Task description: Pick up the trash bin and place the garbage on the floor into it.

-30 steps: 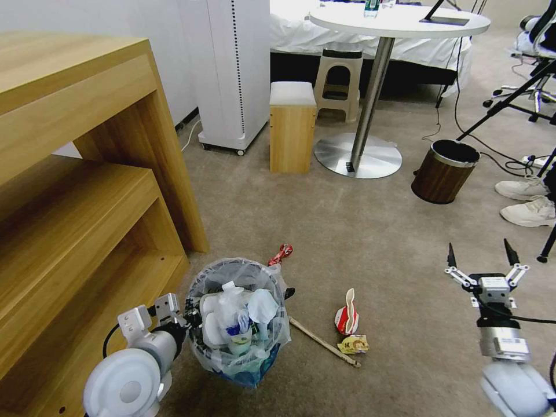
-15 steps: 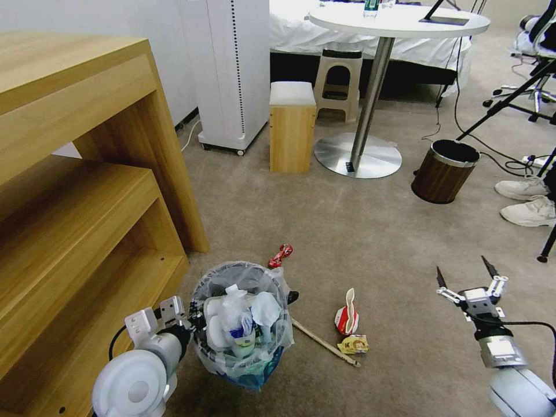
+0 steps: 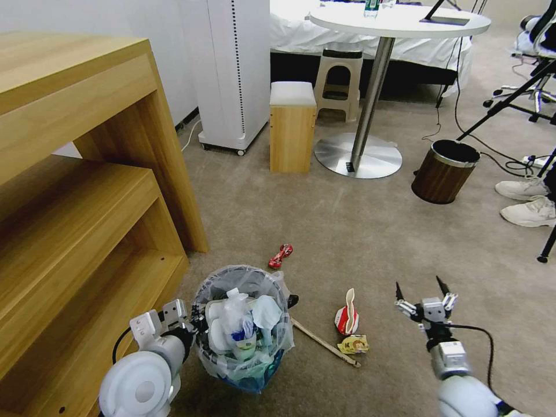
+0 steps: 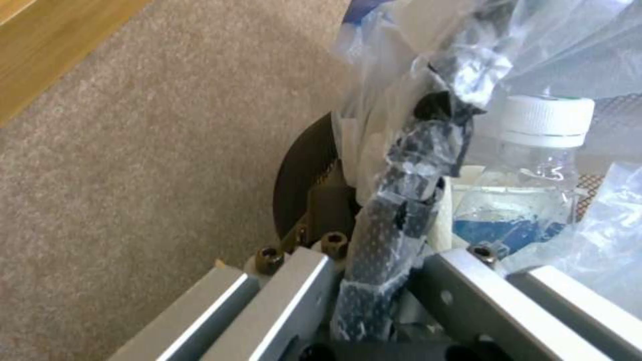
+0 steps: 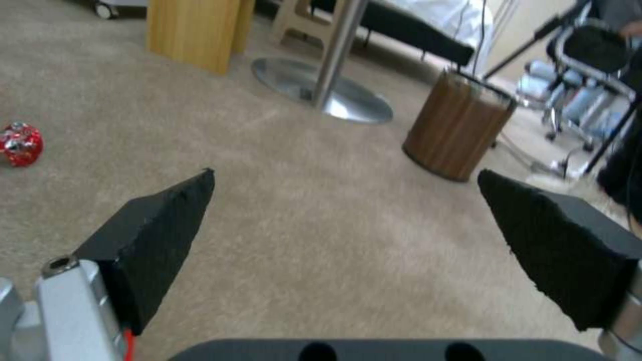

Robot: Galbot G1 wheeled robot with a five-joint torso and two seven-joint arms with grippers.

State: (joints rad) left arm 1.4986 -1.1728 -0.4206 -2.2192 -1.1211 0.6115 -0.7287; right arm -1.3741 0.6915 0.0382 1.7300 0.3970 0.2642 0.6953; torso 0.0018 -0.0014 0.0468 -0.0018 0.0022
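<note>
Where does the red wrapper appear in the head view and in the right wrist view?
Head view: red wrapper on the carpet just beyond the trash bin.
Right wrist view: red wrapper on the carpet, beside the open fingers of the right gripper.
Shared landmark: the brown bin.

A light wooden shelf unit [image 3: 75,174] fills the left side. Far off stand a tall white appliance on castors [image 3: 231,69], a wood-sided stool with a pale seat [image 3: 292,124], a beige plastic stool [image 3: 339,81] and a round white table [image 3: 399,23]. A brown wood-grain bin with a silver rim [image 3: 445,171] sits to the right.
</note>
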